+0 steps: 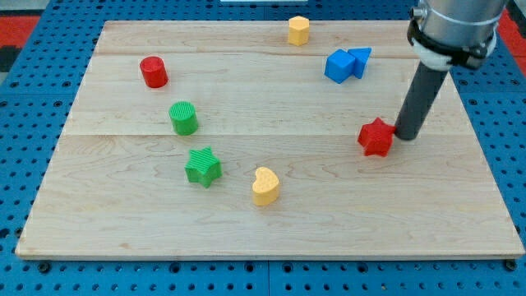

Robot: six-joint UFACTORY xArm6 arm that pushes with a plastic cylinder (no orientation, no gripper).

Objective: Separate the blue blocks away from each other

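I am resting my tip (pixel 407 136), which has no jaws and holds nothing, just right of the red star (pixel 376 136). Above that star, the blue cube (pixel 338 66) and blue triangle (pixel 360 59) are touching, so I judge I am approaching; next I must wedge between them.

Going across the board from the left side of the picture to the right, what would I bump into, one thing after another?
Red cylinder → green cylinder → green star → yellow heart → yellow block → blue cube → blue triangle → red star → my tip, just right of the red star.
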